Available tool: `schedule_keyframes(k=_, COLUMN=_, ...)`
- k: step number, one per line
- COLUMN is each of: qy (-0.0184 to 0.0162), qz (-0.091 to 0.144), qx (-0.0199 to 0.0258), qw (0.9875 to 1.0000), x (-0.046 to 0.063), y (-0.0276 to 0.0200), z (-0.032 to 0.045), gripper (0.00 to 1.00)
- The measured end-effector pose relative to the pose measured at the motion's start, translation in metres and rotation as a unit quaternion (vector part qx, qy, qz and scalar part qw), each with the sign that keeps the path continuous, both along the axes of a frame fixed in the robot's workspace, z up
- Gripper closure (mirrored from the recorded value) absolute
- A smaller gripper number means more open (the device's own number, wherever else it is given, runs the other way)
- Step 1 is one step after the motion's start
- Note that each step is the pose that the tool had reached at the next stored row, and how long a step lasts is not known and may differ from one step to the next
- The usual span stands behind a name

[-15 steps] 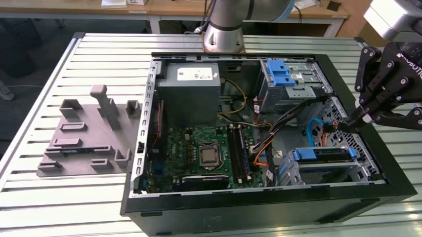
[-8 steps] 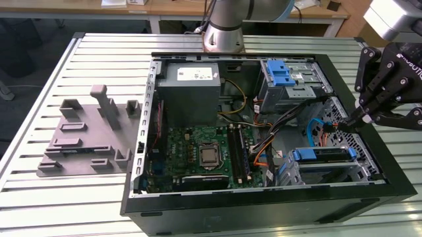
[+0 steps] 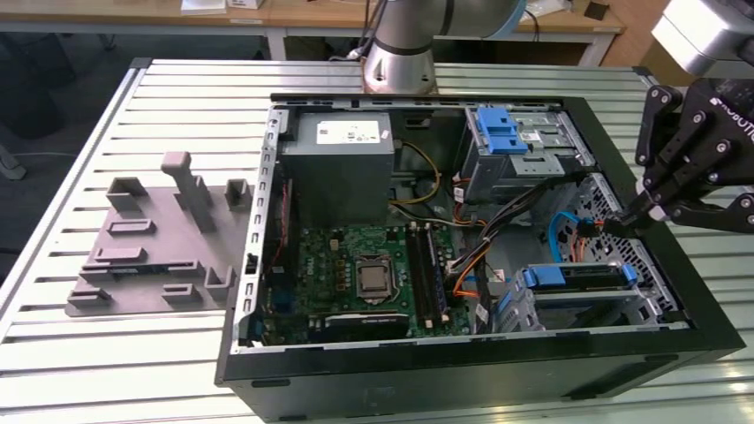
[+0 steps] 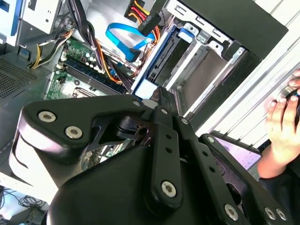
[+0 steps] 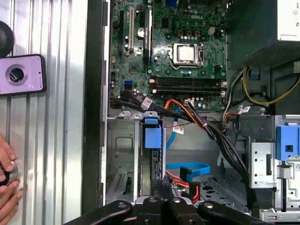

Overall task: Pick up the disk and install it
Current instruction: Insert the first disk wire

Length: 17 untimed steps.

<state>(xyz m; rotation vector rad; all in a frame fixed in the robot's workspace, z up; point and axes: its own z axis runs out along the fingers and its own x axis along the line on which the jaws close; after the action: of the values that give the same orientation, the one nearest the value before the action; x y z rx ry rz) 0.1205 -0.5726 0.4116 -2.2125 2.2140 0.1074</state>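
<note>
One disk (image 3: 574, 277) sits edge-up in the drive cage below the gripper (image 3: 645, 212), jaws seemingly together and empty, so descend squarely, avoiding cables.

The table (image 3: 71, 159) is silver metal with long grooves running across it; a big black computer case (image 3: 471, 389) with its side off lies flat on the table; a grey plastic tray (image 3: 159, 243) with upright bits sits on the table at the exterior view's left, just beside the case; in the first wrist view a phone (image 5: 21, 75) lies on the table, and a person's hand (image 5: 7, 187) rests near it.
</note>
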Motion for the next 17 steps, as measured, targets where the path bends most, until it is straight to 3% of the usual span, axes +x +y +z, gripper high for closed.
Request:
schedule_keyframes(k=11, qy=0.0050, qz=-0.006, qx=-0.0001, qw=1.0000, x=0.014, y=0.0014, z=-0.0128, gripper=0.89)
schedule_keyframes(k=14, qy=0.0051, qz=-0.015, qx=-0.0001, qw=0.9999, x=0.016, y=0.0032, z=-0.0159, gripper=0.89)
schedule_keyframes(k=17, qy=0.0065, qz=-0.016, qx=-0.0001, qw=0.9999, x=0.020, y=0.0082, z=-0.0185, gripper=0.89)
